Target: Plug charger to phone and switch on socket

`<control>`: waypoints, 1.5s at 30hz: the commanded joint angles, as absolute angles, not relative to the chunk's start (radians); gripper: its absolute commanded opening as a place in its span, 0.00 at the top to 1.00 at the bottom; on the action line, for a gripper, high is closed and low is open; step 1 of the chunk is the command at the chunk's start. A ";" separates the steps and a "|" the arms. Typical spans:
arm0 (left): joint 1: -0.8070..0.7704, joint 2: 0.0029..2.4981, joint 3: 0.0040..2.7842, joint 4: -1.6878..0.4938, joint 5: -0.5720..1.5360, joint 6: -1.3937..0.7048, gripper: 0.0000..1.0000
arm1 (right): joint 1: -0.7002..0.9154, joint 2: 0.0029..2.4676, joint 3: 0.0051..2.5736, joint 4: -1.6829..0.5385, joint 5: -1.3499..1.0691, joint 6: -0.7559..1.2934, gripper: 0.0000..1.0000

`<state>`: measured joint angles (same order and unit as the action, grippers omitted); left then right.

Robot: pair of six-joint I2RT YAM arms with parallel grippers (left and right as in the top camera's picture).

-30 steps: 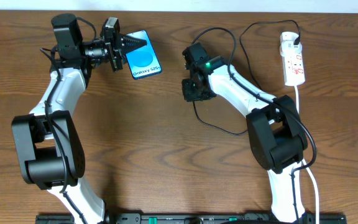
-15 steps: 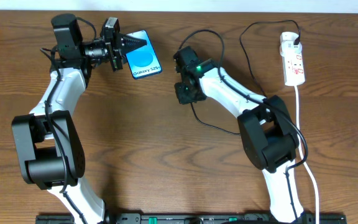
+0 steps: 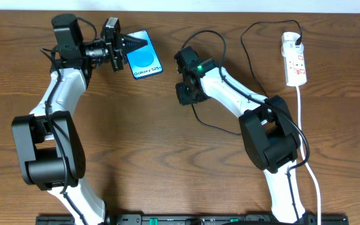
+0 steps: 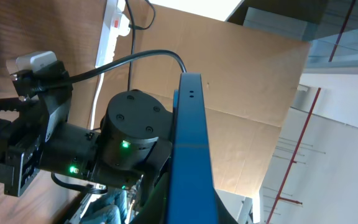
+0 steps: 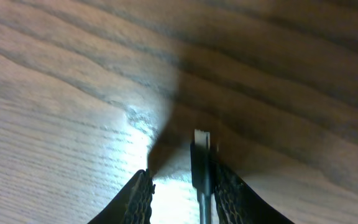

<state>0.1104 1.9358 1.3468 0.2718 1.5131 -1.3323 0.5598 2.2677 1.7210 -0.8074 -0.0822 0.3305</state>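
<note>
the left gripper is closed on the upper left edge of the phone, near the far side of the table. from overhead the phone's blue screen faces up, its pale circle and the "galaxy s25" line in plain sight, and the slab runs aslant, down and to the right, away from the jaws that hold it. in the left wrist view the same phone shows edge-on, a thin dark and blue blade rising from the bottom of the picture; whether it rests on the wood cannot be told. the right gripper hangs nose-down over the table near the phone's right side, apart from it, with bare wood between the two. its jaws stand partly apart. in the right wrist view the connector end of the charger lies between the two fingers, pointing outward toward the table with its pale tip foremost, snug against the finger at the right of that picture, while a strip of lit table shows between it and the other finger. whether the jaws truly pinch it cannot be told. the socket lies well off at the table's far right, the charger's black plug seated in its far end.
</note>
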 commanded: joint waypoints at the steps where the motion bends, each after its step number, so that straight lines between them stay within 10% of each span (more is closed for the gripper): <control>1: 0.117 1.921 1.351 0.278 1.533 -1.336 0.93 | 0.561 2.358 1.676 -0.857 -0.090 0.345 0.66; 11: 0.117 1.921 1.351 0.278 1.532 -1.336 0.93 | 0.529 2.358 1.674 -0.888 -0.152 0.309 0.71; 15: 0.117 1.921 1.351 0.278 1.532 -1.336 0.92 | 0.531 2.358 1.673 -0.886 -0.152 0.306 0.99; 45: 0.117 1.921 1.351 0.278 1.533 -1.118 0.93 | 0.292 2.165 1.688 -1.226 -1.269 -0.402 0.99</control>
